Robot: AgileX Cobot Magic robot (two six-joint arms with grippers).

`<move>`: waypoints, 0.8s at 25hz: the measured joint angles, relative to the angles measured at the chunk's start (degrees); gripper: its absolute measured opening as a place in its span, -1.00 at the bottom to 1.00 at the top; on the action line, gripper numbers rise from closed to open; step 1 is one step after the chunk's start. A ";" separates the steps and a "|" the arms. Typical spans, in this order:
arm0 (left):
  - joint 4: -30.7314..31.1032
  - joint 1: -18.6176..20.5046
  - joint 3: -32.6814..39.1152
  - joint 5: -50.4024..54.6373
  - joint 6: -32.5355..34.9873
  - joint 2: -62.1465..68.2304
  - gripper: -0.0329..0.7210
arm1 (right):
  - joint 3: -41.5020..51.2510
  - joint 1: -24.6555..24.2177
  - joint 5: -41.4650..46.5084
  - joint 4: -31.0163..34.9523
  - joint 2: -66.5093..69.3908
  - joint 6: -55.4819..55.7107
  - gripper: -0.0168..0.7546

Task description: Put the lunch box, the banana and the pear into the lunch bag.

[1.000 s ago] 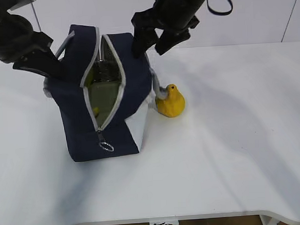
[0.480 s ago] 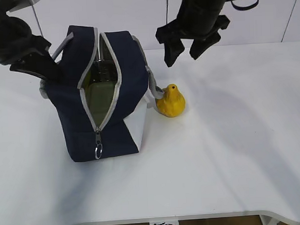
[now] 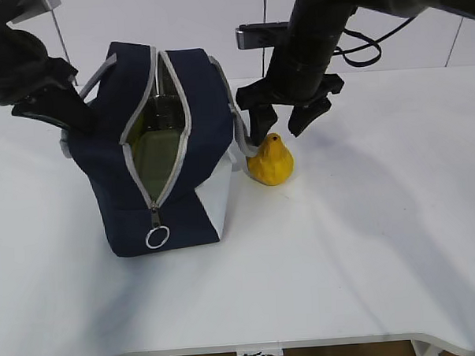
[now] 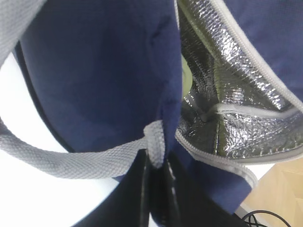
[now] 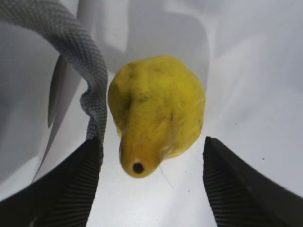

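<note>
1. You see the lunch bag (image 3: pixel 162 158) standing on the white table, navy fabric with a white lower panel, its grey zipper open along the top and the ring pull hanging at the near end. Silver foil lining shows inside.
2. Inside it, you can make out the lunch box (image 3: pixel 159 150), its pale green lid facing up through the opening.
3. The pear (image 3: pixel 270 159) sits on the table just right of the bag, yellow-orange, neck uppermost, close to a grey handle strap (image 5: pixel 78 45).
4. The banana cannot be made out.
</note>
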 joint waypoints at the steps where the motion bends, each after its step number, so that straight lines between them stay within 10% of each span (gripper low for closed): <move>1: 0.00 0.00 0.00 0.02 0.00 0.00 -0.90 | 0.00 0.00 -0.11 -0.62 0.13 0.00 0.43; 12: 0.00 0.00 0.00 0.22 -0.09 0.00 -0.90 | 0.00 0.00 -0.32 -2.36 1.87 0.13 0.26; 20: 0.00 0.00 0.00 0.22 -0.09 0.00 -0.90 | 0.00 0.00 -0.32 -3.06 1.87 0.13 -0.28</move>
